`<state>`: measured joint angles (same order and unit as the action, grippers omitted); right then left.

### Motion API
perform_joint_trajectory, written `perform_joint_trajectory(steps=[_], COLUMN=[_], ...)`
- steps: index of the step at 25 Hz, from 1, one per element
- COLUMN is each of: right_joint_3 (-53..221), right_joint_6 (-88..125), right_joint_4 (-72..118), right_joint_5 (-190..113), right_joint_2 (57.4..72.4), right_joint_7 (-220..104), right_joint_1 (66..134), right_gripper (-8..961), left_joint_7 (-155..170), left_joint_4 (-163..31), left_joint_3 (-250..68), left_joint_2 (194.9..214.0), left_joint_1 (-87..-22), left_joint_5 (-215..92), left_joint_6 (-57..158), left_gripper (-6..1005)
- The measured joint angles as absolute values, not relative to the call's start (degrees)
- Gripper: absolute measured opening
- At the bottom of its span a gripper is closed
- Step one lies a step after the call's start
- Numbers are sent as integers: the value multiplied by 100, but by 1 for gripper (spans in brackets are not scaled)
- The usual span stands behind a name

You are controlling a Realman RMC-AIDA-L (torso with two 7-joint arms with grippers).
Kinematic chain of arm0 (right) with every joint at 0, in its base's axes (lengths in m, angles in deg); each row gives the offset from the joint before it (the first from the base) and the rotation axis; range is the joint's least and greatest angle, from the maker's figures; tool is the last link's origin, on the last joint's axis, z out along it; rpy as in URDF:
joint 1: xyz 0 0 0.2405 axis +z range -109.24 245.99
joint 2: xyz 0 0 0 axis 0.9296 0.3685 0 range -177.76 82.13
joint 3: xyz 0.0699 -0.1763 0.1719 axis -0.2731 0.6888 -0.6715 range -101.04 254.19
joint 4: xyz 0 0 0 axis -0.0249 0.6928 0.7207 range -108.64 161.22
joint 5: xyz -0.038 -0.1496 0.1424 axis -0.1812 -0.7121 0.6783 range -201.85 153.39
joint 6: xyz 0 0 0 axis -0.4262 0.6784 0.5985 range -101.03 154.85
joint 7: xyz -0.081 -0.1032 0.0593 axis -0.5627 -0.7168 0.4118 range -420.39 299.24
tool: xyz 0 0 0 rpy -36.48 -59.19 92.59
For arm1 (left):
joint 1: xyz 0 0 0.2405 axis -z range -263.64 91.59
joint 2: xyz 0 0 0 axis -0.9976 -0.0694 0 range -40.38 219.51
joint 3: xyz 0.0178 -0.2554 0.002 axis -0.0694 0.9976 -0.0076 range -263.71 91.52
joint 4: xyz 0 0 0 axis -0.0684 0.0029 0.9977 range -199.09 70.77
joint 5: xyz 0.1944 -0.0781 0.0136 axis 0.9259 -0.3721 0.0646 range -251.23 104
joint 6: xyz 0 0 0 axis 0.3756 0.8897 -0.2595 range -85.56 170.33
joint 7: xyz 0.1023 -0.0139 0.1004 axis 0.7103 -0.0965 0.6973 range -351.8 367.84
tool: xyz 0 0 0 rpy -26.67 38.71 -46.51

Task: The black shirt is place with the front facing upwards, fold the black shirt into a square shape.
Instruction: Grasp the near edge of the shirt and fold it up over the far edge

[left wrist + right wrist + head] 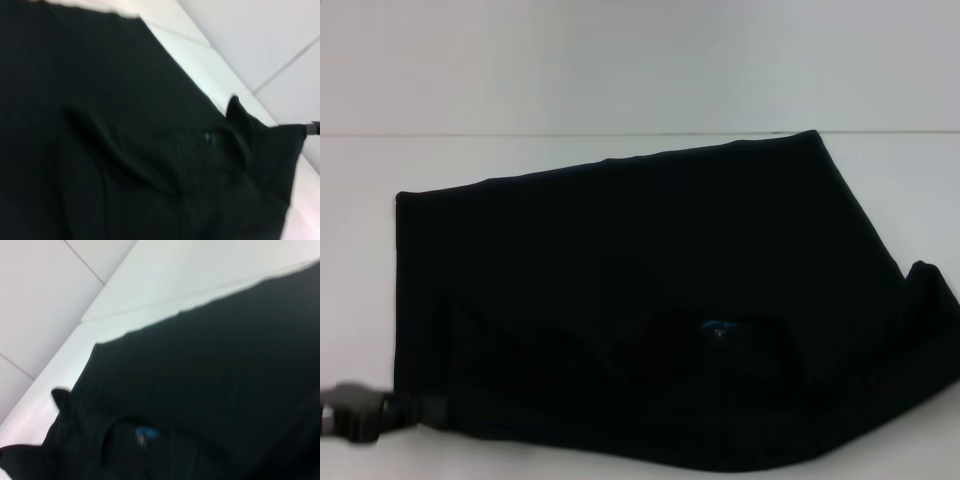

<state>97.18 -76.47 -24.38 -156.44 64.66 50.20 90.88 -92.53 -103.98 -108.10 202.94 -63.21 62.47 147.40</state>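
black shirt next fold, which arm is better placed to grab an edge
Left, probably. The left gripper sits at the near left corner of the black shirt, right by its hem. The right gripper is not visible in the head view, though the shirt's right edge is bunched up.

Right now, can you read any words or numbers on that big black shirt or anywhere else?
No readable text anywhere.
Small blue neck label on the black shirt: too small and blurred to read.
No lettering shows on the shirt's visible surface.
The white table carries no markings.
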Motion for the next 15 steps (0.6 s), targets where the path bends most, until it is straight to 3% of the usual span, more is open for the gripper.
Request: perform_joint_trajectory(steps=[4, 11, 15], right_joint_3=[9713, 10042, 10441], right_joint_6=[-7254, -5800, -4766], right_joint_4=[-2376, -1468, -990], right_joint_5=[-15654, -15680, -15683], right_joint_2=[6327, 5871, 5763], right_joint_7=[5272, 5610, 5665], right_joint_1=[9578, 10618, 11150], right_gripper=[11, 11, 12], left_joint_7=[-9465, -10138, -10461], left_joint_4=[-10384, -10239, -9981], left_joint_3=[-10455, -10322, -10388], left_joint_2=[20305, 20297, 20265], left_joint_1=[-5917, -4995, -4442], left_joint_5=[6244, 6236, 6275], left_joint_6=[14423, 13066, 11782], left_gripper=[52, 52, 53])
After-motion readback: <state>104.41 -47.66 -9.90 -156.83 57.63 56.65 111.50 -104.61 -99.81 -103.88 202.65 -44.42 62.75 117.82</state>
